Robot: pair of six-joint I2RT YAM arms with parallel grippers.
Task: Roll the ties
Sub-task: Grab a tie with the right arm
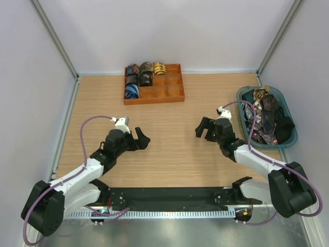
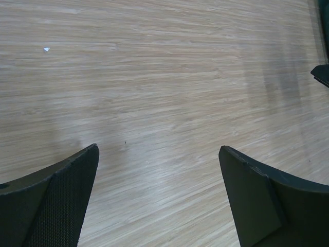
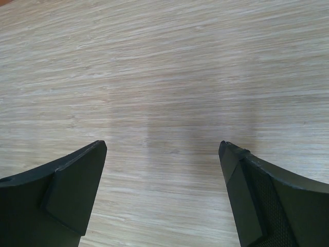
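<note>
Several rolled ties [image 1: 139, 77] fill the left compartments of an orange wooden tray [image 1: 172, 96] at the back of the table. Loose ties [image 1: 264, 119] lie heaped in a teal basket [image 1: 246, 93] at the right edge. My left gripper [image 1: 143, 140] hovers open over bare wood left of centre, and my right gripper [image 1: 201, 128] hovers open right of centre, just left of the basket. In the left wrist view the gripper [image 2: 158, 148] has only wood between its fingers. The right wrist view shows the same for its gripper [image 3: 162, 144].
Grey walls close in the table at the back and both sides. Purple cables loop from both arms. A black rail with a toothed strip [image 1: 169, 198] runs along the near edge between the arm bases. A small white speck [image 2: 47, 49] lies on the wood.
</note>
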